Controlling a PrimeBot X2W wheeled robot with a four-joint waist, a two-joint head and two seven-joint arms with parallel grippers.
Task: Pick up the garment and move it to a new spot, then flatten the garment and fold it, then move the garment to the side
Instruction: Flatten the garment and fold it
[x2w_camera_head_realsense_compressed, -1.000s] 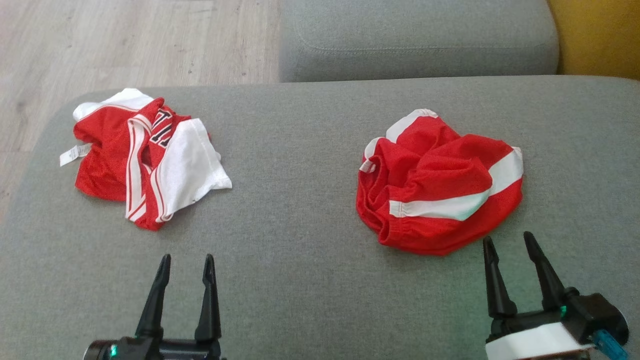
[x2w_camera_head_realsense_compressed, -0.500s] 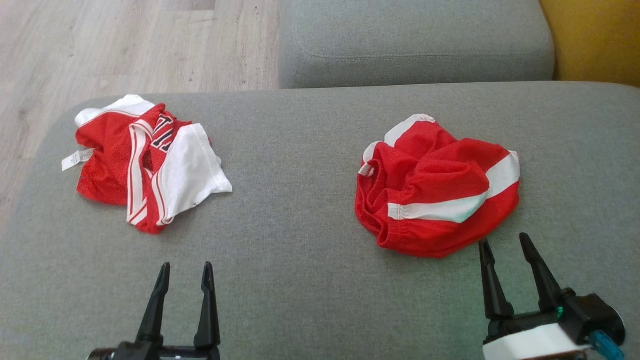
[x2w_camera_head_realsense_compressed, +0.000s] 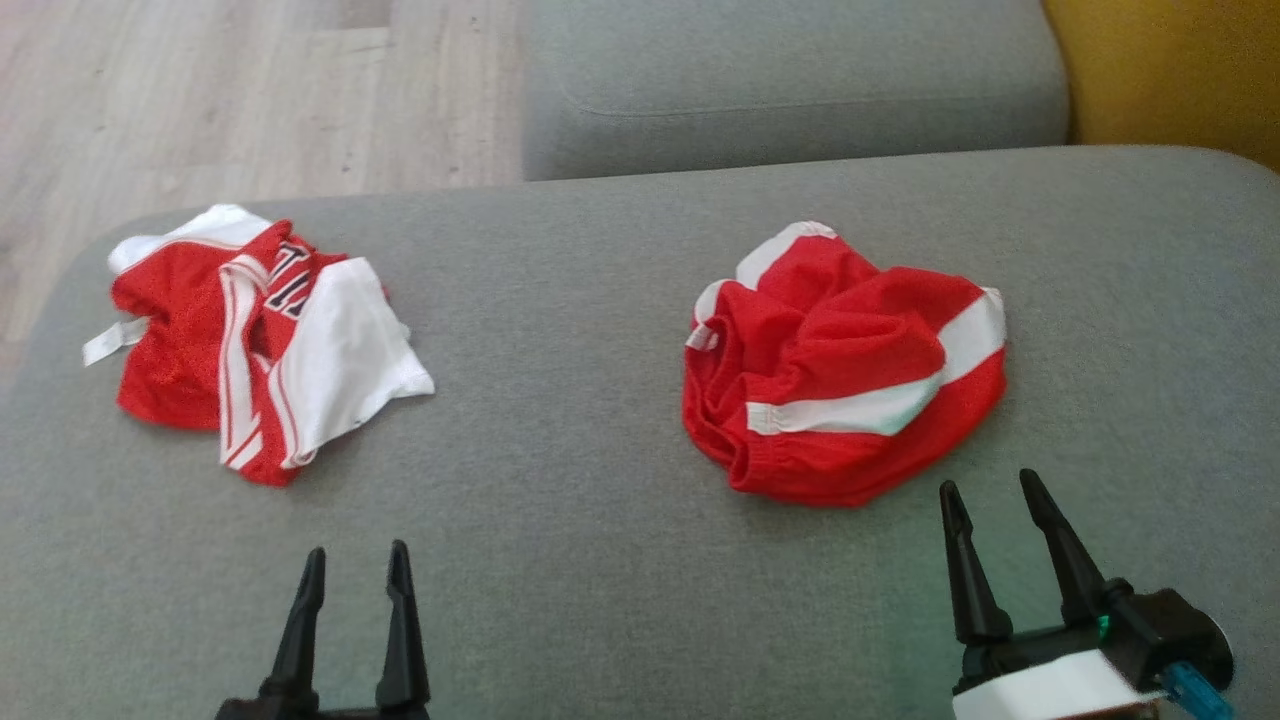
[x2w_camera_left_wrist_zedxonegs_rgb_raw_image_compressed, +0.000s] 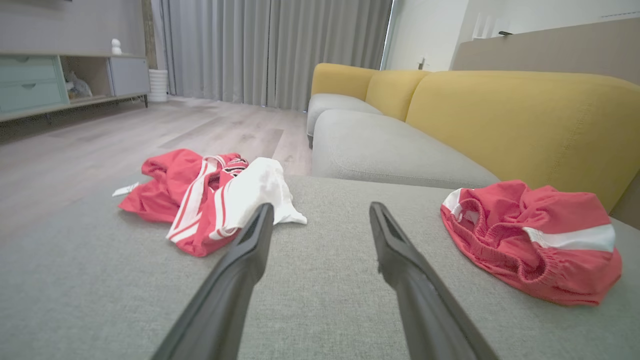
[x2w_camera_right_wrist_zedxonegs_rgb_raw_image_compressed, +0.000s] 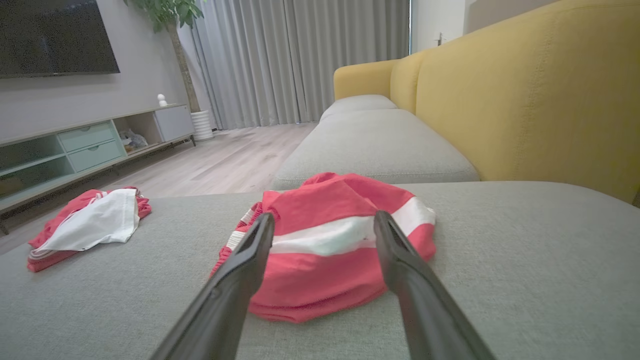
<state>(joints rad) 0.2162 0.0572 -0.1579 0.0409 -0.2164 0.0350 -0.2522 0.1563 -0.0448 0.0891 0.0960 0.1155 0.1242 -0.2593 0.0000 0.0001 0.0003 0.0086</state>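
- Red mesh shorts with a white side stripe (x2w_camera_head_realsense_compressed: 845, 365), where are they?
- Right half of the grey fabric seat cushion (x2w_camera_head_realsense_compressed: 600, 560). They're bunched in a heap with the elastic waistband on the left near side and the stripe running across the middle. They lie loose and nothing grips them.
- And the right gripper (x2w_camera_head_realsense_compressed: 985, 482)?
- Head view puts it just on the near side of the heap, by the right lower edge. Fingers are spread with nothing between them, tips clear of the cloth. In the right wrist view the gripper (x2w_camera_right_wrist_zedxonegs_rgb_raw_image_compressed: 324, 215) points straight at the shorts (x2w_camera_right_wrist_zedxonegs_rgb_raw_image_compressed: 325, 237), which sit framed between the two fingers. Can't tell if it touches the cushion.
- The left gripper (x2w_camera_head_realsense_compressed: 357, 550)?
- Lower left, over bare cushion. Its fingers are also spread and empty. The left wrist view shows it (x2w_camera_left_wrist_zedxonegs_rgb_raw_image_compressed: 321, 206) aimed at the gap between the two garments, with the shorts (x2w_camera_left_wrist_zedxonegs_rgb_raw_image_compressed: 535, 240) off to the right.
- Two garments?
- Yes. A crumpled red-and-white jersey with dark lettering (x2w_camera_head_realsense_compressed: 260, 345) lies at the cushion's far left, near the rounded edge. A white tag sticks out on its left side. It's well apart from the shorts.
- Surroundings?
- A second grey cushion (x2w_camera_head_realsense_compressed: 780, 90) lies beyond. The yellow upholstered backrest (x2w_camera_head_realsense_compressed: 1170, 70) is at the right, and pale wood floor (x2w_camera_head_realsense_compressed: 250, 90) shows at upper left.
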